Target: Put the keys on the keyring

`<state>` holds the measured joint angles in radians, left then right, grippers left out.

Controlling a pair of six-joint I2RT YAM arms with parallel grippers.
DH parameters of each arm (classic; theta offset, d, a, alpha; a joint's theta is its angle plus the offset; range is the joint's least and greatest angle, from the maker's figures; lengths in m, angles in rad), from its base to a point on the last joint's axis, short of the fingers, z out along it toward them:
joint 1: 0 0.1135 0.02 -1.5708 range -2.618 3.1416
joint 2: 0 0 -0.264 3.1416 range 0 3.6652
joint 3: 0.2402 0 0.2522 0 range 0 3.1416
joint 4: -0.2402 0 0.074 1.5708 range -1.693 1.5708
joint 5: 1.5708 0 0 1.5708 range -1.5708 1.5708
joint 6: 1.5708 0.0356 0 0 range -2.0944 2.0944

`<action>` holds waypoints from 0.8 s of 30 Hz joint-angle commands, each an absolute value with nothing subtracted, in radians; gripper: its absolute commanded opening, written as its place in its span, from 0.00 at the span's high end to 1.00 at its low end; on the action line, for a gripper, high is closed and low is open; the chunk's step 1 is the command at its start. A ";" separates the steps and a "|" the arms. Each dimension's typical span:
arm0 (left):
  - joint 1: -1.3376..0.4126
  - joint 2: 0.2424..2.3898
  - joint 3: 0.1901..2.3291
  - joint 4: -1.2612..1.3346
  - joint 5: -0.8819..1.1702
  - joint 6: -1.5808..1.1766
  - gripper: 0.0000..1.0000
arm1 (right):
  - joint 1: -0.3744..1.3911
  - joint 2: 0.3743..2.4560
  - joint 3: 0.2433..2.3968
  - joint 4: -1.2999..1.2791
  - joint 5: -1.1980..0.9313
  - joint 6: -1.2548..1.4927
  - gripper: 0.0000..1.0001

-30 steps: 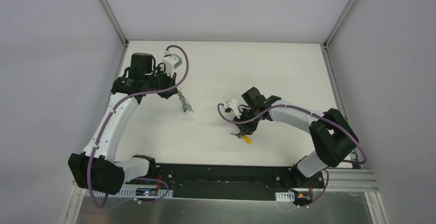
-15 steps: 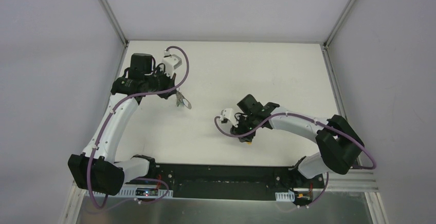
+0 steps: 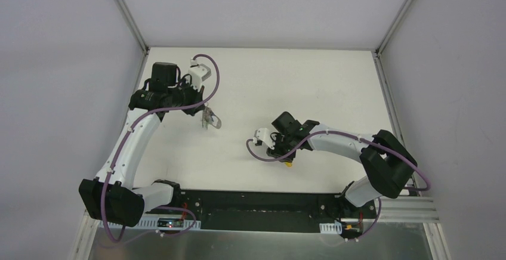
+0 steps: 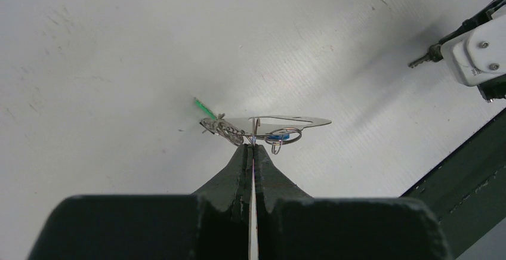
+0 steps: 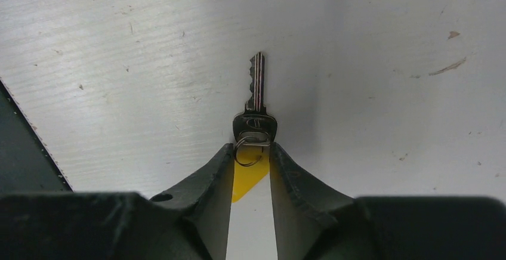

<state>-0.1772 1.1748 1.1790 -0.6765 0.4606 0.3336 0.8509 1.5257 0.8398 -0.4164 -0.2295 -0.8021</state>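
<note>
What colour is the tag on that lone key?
The tag is yellow, clearest in the right wrist view.

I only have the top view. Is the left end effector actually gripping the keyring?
Observer: Yes. The left end effector is shut on the keyring, pinching its thin wire loop.
Operator: Any keys on it already?
Observer: A flat metal fob and a chain charm, with green and blue bits, are on it.
Operator: And the right side?
Observer: The right end effector straddles a yellow tag ringed to a key, whose blade points away. I can't tell whether it is clamped.
</note>
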 commanded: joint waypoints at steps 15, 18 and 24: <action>-0.184 1.144 1.200 -0.685 0.463 0.357 1.00 | 0.858 1.523 0.858 -0.422 -0.205 -0.839 0.86; -0.184 1.144 1.200 -0.685 0.464 0.357 1.00 | 0.858 1.514 0.862 -0.428 -0.205 -0.841 0.86; -0.184 1.149 1.201 -0.687 0.466 0.355 1.00 | 0.857 1.504 0.864 -0.437 -0.200 -0.842 0.85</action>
<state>-0.1772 1.1748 1.1790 -0.6937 0.4606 0.3344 0.8536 1.5276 0.8413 -0.4011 -0.2192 -0.8246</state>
